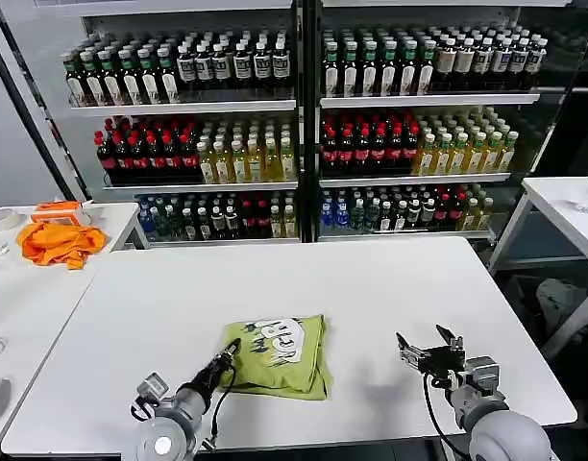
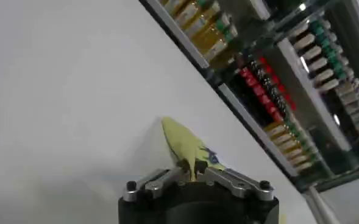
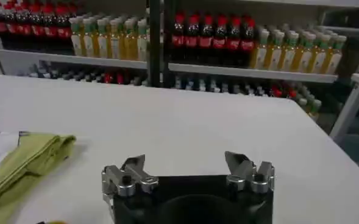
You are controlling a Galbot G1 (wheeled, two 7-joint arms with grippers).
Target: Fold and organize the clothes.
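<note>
The lime yellow-green T-shirt (image 1: 281,356) lies folded into a small bundle near the front of the white table (image 1: 304,288), its white print facing up. My left gripper (image 1: 231,350) is at the bundle's left edge, shut on a fold of the shirt (image 2: 185,149), which rises pinched between its fingertips. My right gripper (image 1: 428,340) hovers low over bare table to the right of the shirt, open and holding nothing (image 3: 185,161). In the right wrist view the shirt's folded edge (image 3: 27,161) lies well apart from it.
A bright orange cloth (image 1: 59,242) lies on a side table (image 1: 25,298) at the left. Shelves of bottles (image 1: 304,125) stand behind the table. Another white table (image 1: 573,211) is at the right.
</note>
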